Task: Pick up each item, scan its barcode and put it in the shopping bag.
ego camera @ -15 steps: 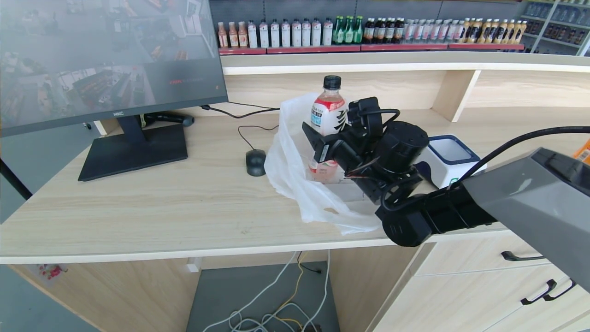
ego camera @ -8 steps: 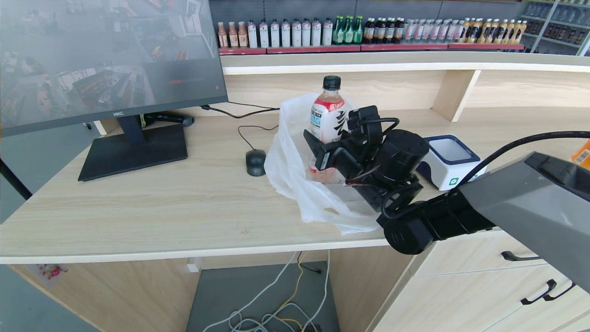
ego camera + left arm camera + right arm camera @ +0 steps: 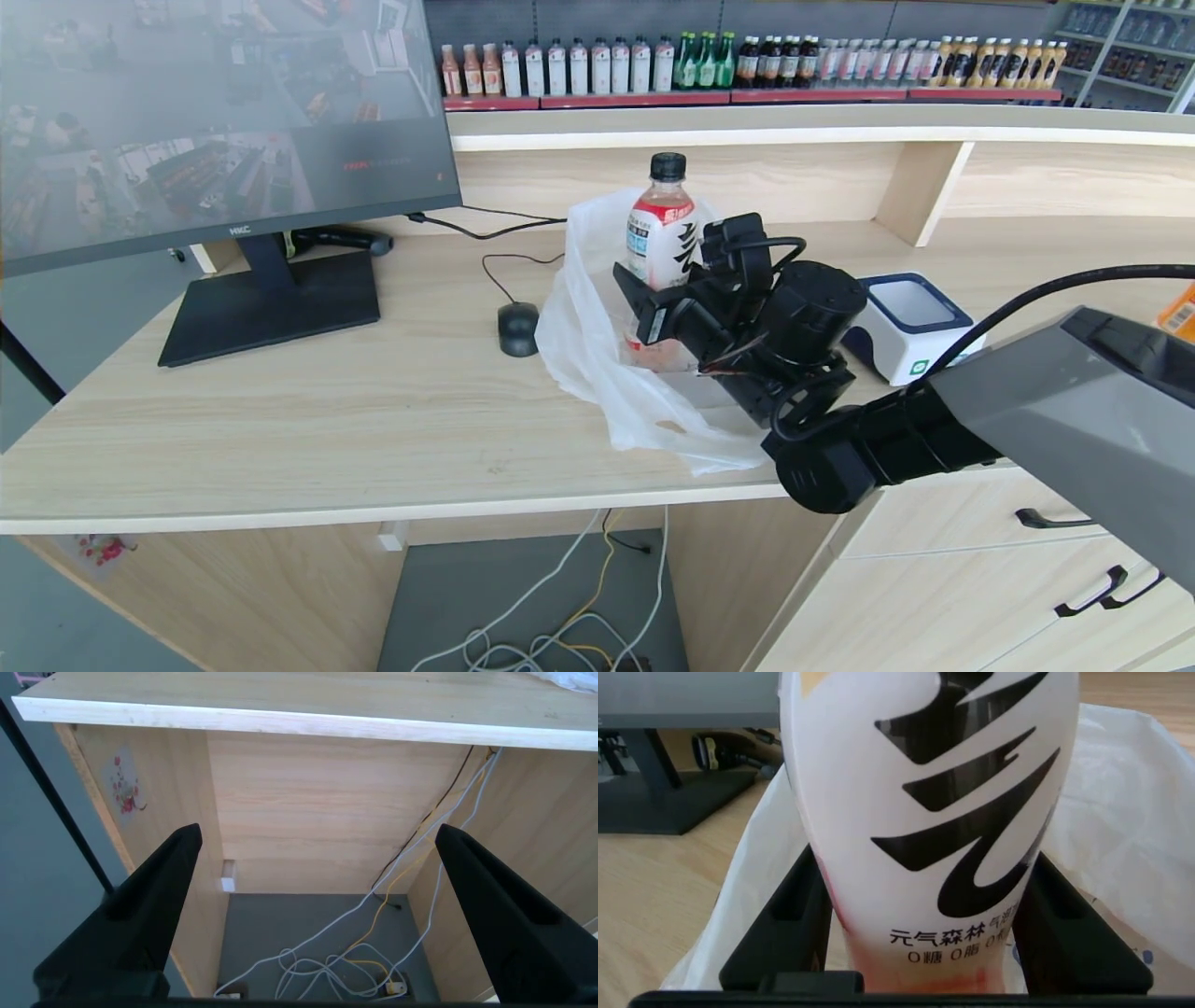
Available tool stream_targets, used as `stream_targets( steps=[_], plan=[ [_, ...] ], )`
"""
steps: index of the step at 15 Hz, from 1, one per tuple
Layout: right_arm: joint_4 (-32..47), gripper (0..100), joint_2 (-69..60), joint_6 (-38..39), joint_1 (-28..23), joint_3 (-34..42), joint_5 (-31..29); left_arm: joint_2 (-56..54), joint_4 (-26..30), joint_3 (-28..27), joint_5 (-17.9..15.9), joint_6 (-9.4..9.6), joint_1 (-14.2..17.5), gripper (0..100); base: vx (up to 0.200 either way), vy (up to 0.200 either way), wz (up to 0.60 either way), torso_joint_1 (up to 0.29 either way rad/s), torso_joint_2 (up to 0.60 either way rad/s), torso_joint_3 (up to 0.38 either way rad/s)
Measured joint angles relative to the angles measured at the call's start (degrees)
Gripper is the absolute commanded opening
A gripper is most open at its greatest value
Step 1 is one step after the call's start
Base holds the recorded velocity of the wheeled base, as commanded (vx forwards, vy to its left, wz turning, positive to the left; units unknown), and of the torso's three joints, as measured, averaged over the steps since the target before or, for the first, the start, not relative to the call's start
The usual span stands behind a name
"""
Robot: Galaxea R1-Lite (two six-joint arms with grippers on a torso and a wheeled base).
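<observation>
On the tabletop (image 3: 280, 411) before you, a white plastic shopping bag (image 3: 597, 373) lies slumped with its mouth open. A drink bottle (image 3: 665, 233) stands in that opening, its lower part inside the bag and its upper half above the rim. The bottle is upright, long axis vertical, black cap on top. Your right tool (image 3: 658, 299) is clamped on the bottle's lower body, one finger on each side. Whether the base rests on the bag's floor, you cannot tell. Your left tool (image 3: 318, 905) is just off the tabletop's front edge, at about table height, fingers spread wide, holding nothing. A barcode scanner (image 3: 910, 322) sits near the bag.
</observation>
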Motion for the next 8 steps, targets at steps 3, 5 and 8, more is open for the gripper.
stream_targets(
  steps=[3, 5, 8],
  plan=[
    [-0.37, 100, -0.52, 0.0, -0.01, 0.2, 0.02, 0.0, 0.0, 0.0, 0.0, -0.02, 0.0, 100, 0.0, 0.0, 0.0, 0.0, 0.0, 0.0],
    [-0.35, 100, -1.05, 0.0, 0.0, 0.35, 0.02, 0.0, 0.0, 0.0, 0.0, -0.02, 0.0, 100, 0.0, 0.0, 0.0, 0.0, 0.0, 0.0],
    [-0.33, 100, -2.43, -0.02, 0.0, 0.57, 0.15, 0.0, 0.0, 0.0, 0.0, -0.02, 0.0, 100, 0.0, 0.0, 0.0, 0.0, 0.0, 0.0]
  ],
)
